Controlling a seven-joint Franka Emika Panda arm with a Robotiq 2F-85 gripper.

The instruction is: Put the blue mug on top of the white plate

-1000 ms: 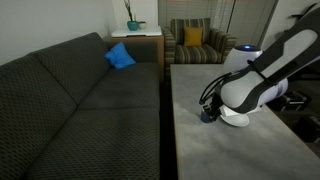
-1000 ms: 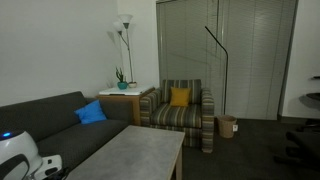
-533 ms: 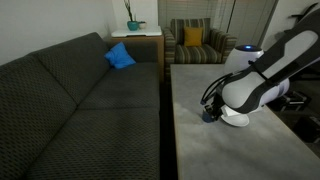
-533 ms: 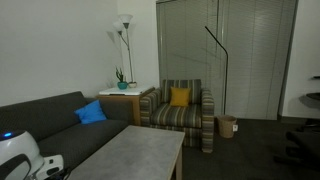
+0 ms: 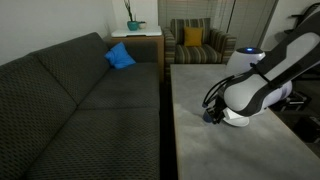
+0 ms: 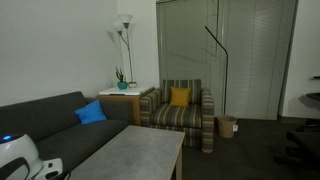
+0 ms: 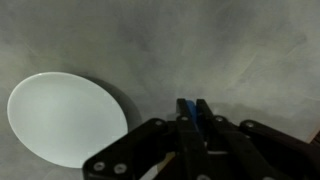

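In the wrist view my gripper [image 7: 193,102] is shut on a thin dark-blue edge of the blue mug [image 7: 189,108]; the rest of the mug is hidden by the fingers. The white plate [image 7: 65,118] lies flat on the grey table [image 7: 210,40], to the left of the gripper and apart from it. In an exterior view the gripper [image 5: 210,112] holds the blue mug [image 5: 210,117] low over the table, just beside the white plate [image 5: 237,121], which the arm partly hides.
A dark grey sofa [image 5: 90,110] with a bright-blue cushion [image 5: 120,56] runs along the table's [image 5: 200,150] side. A striped armchair [image 5: 195,45] and a side table with a plant [image 5: 133,35] stand behind. A floor lamp [image 6: 122,40] stands by the wall.
The arm has shifted slightly toward the plate with the mug in its grip. The plate has not moved.
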